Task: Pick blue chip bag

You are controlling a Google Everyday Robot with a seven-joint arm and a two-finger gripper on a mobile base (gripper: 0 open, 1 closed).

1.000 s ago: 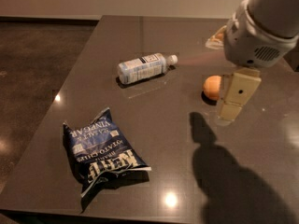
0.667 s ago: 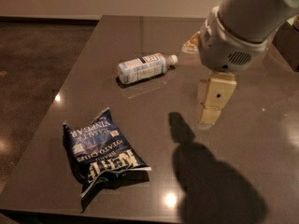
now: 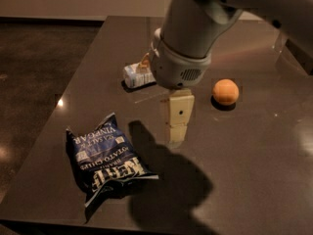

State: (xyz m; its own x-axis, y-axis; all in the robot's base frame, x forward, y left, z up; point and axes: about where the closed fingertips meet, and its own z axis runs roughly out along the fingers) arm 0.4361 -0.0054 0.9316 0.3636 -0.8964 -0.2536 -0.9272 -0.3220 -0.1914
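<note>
Slick foil on the blue chip bag could be pinched shallow and dropped; gripper is held nearby, fully open.

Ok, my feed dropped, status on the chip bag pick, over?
Gripper above table centre, right of blue chip bag, not touching. Bag lies flat front left, not held. Nothing between; water bottle, orange farther back.

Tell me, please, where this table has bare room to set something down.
The dark table is bare at the front right, between the orange fruit and the near edge. Crowded: the left and middle, where the gripper hangs between the crinkled navy-blue foil chip bag and the clear plastic water bottle.
</note>
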